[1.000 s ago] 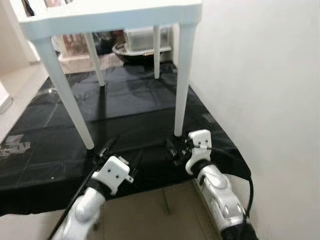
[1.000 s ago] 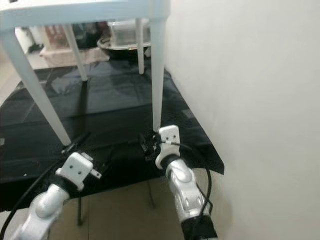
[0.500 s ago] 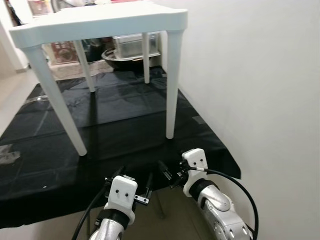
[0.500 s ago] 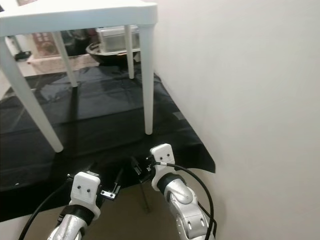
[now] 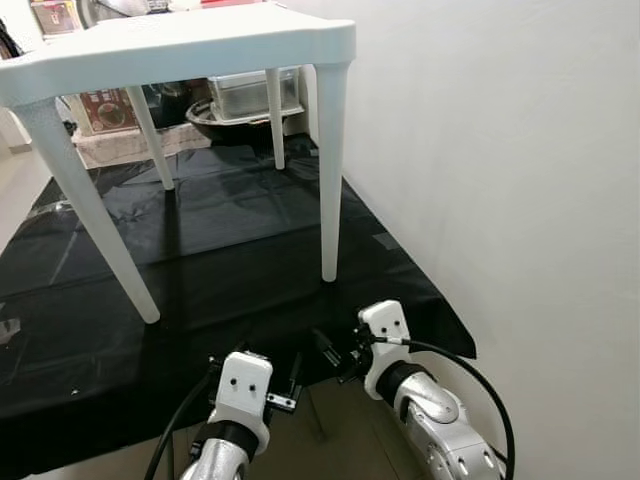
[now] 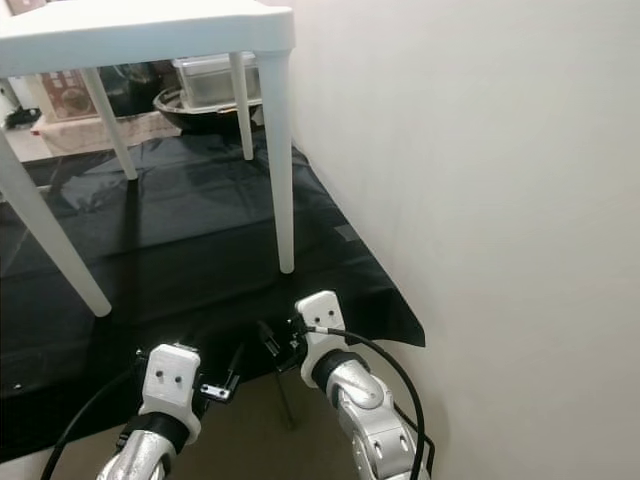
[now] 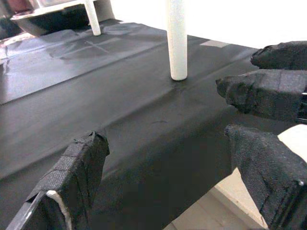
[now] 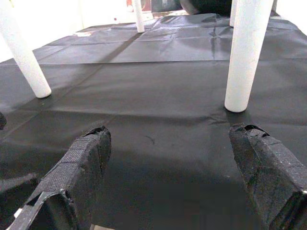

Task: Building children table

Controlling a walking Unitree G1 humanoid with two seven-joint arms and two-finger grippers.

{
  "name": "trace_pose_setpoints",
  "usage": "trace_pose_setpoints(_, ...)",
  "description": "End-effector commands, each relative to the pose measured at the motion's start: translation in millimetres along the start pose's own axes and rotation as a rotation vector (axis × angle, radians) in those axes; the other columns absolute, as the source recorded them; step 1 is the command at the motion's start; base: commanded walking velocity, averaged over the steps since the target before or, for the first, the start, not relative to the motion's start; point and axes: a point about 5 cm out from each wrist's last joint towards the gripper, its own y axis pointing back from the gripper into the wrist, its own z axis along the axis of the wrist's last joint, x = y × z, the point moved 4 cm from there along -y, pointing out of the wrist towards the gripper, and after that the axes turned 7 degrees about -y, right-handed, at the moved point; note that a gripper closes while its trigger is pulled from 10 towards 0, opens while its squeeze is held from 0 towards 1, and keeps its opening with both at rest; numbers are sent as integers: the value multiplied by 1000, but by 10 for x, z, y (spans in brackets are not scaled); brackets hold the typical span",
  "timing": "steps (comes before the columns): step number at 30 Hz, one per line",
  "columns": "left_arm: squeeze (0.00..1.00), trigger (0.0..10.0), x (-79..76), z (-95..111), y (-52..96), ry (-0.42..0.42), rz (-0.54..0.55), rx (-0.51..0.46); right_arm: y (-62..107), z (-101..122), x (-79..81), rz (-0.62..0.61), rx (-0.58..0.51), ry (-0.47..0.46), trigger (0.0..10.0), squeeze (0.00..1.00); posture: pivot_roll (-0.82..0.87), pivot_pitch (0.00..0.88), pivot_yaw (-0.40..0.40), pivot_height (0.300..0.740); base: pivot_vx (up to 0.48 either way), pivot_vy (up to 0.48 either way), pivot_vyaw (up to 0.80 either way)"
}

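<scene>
Both sets of fingers spread wide, nothing held — left gripper (image 5: 283,372) and right gripper (image 5: 333,352) low at 6 o'clock. Table (image 5: 180,45) stands upright on the black sheet (image 5: 200,250), 12 o'clock. Likely light, stiff, slick plastic — grab a leg (image 5: 330,180).

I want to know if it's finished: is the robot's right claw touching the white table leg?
Apart. The left eye view shows black mat between the right claw and the table leg.

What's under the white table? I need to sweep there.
Under the white table lies a black sheet; a metal tray stands behind. The sheet hides the floor beneath.
</scene>
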Motion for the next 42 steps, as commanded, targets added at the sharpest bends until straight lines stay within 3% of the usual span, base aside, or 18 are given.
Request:
trace_pose_setpoints(1, 0, 10000, 10, -2, 2, -17, -5, 11, -11, -9, 20, -3, 12, -8, 10000, 0, -130, 0, 60, 740, -270, 0, 0)
trace_pose_setpoints(33, 0, 10000, 11, -8, -12, -40, -14, 28, -27, -6, 11, -22, 18, -14, 10000, 0, -100, 0, 51, 740, -299, 0, 0)
trace_pose_setpoints(42, 0, 10000, 10, -8, -9, -46, -13, 33, -23, 1, 31, -7, 15, -18, 10000, 0, -100, 0, 51, 740, 0, 0, 0)
